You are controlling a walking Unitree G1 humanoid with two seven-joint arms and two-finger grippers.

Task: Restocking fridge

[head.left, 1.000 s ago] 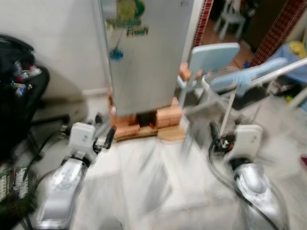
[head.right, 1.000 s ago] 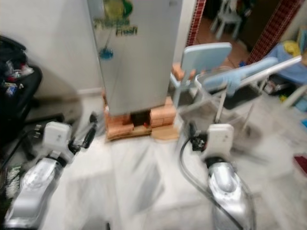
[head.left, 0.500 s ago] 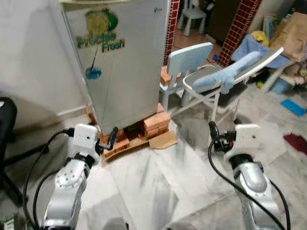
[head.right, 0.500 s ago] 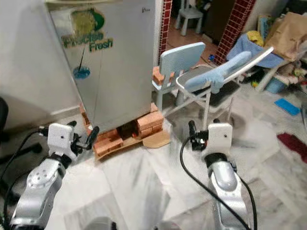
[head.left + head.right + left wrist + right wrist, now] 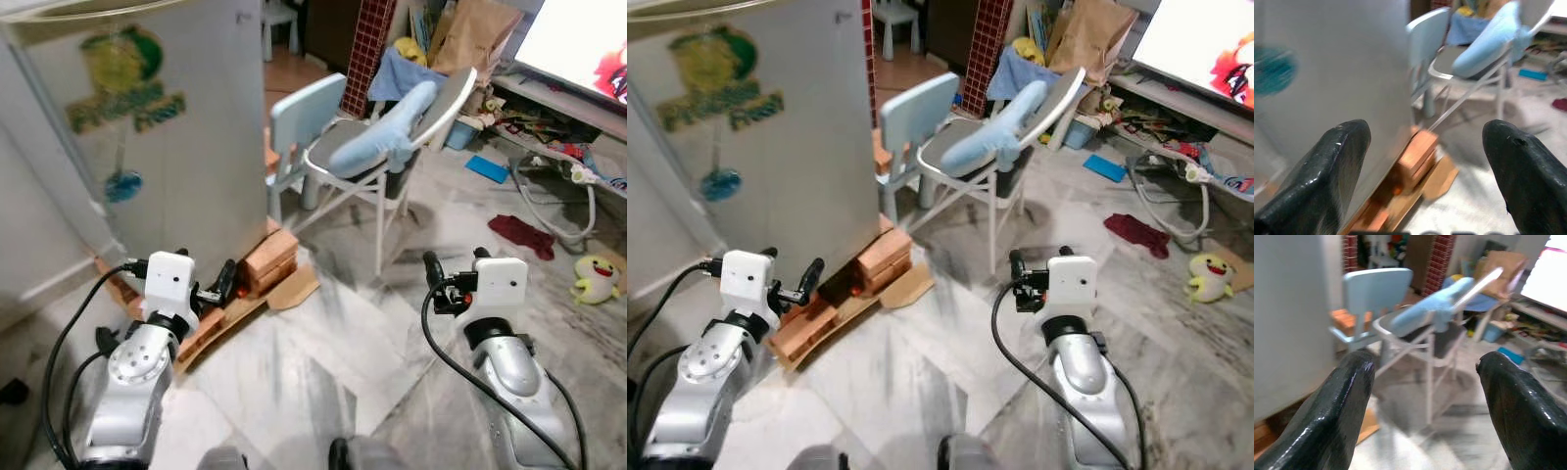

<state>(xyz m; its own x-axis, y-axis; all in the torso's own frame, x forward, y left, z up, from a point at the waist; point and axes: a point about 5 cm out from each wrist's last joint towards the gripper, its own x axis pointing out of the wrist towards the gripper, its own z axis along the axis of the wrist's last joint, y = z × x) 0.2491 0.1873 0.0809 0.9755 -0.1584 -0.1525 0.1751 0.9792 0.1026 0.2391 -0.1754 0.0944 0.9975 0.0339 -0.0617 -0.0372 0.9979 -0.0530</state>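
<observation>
Silver arms frame the near edge of the scene, two of them, each raised over a pale marble-tiled floor (image 5: 323,372). The left pincer (image 5: 220,286) points toward the base of the fridge, and in its wrist view its black fingers (image 5: 1337,166) stand wide apart with nothing between them. The right pincer (image 5: 453,274) hangs over bare floor, its two fingers (image 5: 1347,406) likewise spread wide and empty. Just beyond the left pincer, the fridge (image 5: 147,137) stands closed, one grey door bearing a green and yellow sticker, raised on orange bricks (image 5: 269,259) with a flat piece of cardboard (image 5: 294,291) lying at the corner beside them. Right of the fridge stand two chairs close together: a light blue plastic chair (image 5: 304,113) and a white metal-framed folding chair (image 5: 392,166) with a light blue cushion (image 5: 382,132) draped over it. Farther right on the floor lie one dark red cloth (image 5: 522,235), one yellow plush toy (image 5: 595,277) and one blue flat item (image 5: 487,168). At the back rise a red brick pillar (image 5: 367,49), a brown paper bag (image 5: 470,34) and a low shelf of clutter.
</observation>
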